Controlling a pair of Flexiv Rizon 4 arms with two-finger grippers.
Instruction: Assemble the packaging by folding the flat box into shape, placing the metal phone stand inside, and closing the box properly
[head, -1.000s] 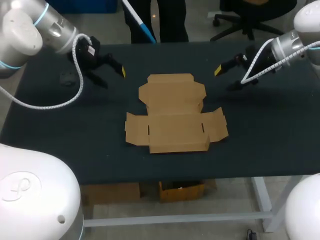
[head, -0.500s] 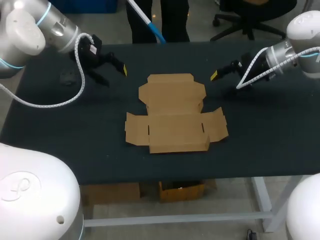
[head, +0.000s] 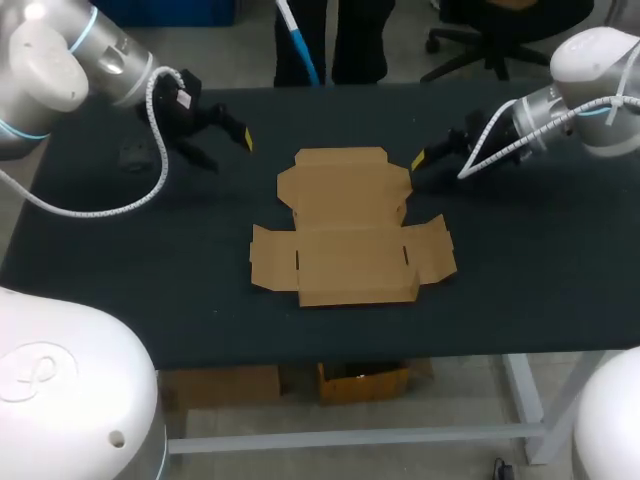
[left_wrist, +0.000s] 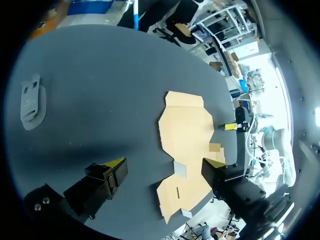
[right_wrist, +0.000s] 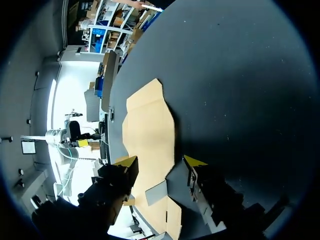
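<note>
The flat brown cardboard box (head: 345, 225) lies unfolded in the middle of the black table, flaps spread; it also shows in the wrist views (left_wrist: 187, 127) (right_wrist: 147, 130). The dark metal phone stand (head: 133, 157) (left_wrist: 31, 100) lies flat near the table's far left. My left gripper (head: 225, 148) (left_wrist: 165, 165) hovers open between the stand and the box's rear left corner, holding nothing. My right gripper (head: 422, 168) (right_wrist: 161, 161) hangs just off the box's rear right corner. Its fingers stand apart over the box's edge and grip nothing.
The black table top (head: 530, 260) stretches well beyond the box on both sides and toward the front edge. Nothing else lies on it besides the box and the stand.
My right arm has swung left toward the box's rear right corner, and its fingers have drawn closer together. The left arm has barely shifted. The box has not moved.
</note>
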